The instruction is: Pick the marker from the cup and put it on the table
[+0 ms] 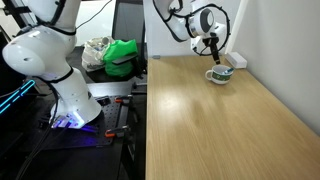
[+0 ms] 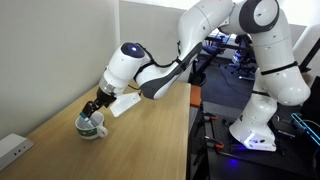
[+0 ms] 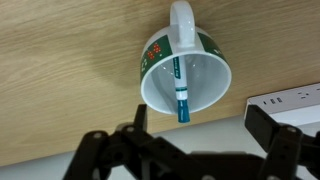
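While the tool (image 3: 195,128) hangs above with jaws spread wide and empty, the marker (image 3: 181,92) lies inside the cup (image 3: 212,80), its tip leaning over the 6 o'clock rim, opposite the handle at 12 o'clock. The cup rests on the tabletop (image 3: 60,60), with a white socket strip (image 3: 285,100) at 4 o'clock.

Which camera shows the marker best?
The wrist view: it looks straight into the cup, where the marker lies, one end at the rim. In both exterior views the cup is small and the marker can only partly be made out.
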Controlling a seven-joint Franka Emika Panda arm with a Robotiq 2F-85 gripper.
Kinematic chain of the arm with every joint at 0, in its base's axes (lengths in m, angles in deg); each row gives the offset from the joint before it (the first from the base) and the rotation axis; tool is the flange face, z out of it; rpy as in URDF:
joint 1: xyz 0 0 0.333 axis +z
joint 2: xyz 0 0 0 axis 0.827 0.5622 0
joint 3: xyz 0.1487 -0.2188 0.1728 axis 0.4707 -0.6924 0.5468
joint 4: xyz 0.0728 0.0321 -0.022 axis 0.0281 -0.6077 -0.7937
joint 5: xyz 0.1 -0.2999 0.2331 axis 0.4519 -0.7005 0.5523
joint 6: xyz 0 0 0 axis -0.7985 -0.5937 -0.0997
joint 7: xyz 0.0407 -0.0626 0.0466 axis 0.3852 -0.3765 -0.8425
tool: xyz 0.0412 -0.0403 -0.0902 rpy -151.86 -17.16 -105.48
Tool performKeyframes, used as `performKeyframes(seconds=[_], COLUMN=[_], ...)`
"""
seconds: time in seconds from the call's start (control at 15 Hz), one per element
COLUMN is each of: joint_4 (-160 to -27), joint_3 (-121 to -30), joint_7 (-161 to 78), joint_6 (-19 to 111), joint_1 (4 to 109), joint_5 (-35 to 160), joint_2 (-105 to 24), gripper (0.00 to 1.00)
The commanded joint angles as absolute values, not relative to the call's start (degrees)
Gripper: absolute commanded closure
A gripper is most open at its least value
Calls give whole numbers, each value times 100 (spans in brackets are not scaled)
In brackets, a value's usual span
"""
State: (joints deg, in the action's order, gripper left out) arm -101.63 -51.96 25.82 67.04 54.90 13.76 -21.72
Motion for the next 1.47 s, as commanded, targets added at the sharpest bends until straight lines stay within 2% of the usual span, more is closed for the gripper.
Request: performKeyframes(seconds=[0.0,0.07,0.2,0.47,0.73,0.93,1.13,1.2,1.4], joint_4=[-9876,-9892,-9801,-9623,-9450,-9364,-9310,-9286,-9213], joint_3=[-5325,-5983,-6299,-6872,-7268,-7571,-7753,-7788,-7793], joint_7=[2748,2367,2201,1762,1335,1163,1112,1099,976], joint_6=[6676,6889,6842,6829,6854,6929,6989,6987,6959], joint_1=[5610,6155,6396,6897,7274,7562,7739,7774,7786], joint_5=[1288,1939,2322,3071,3667,3878,3990,4015,4132], joint_2=[-1987,-2062,-1974,-1768,-1582,-1517,-1489,-1472,-1408], gripper=[7,7,10,6,6,9,22,20,23])
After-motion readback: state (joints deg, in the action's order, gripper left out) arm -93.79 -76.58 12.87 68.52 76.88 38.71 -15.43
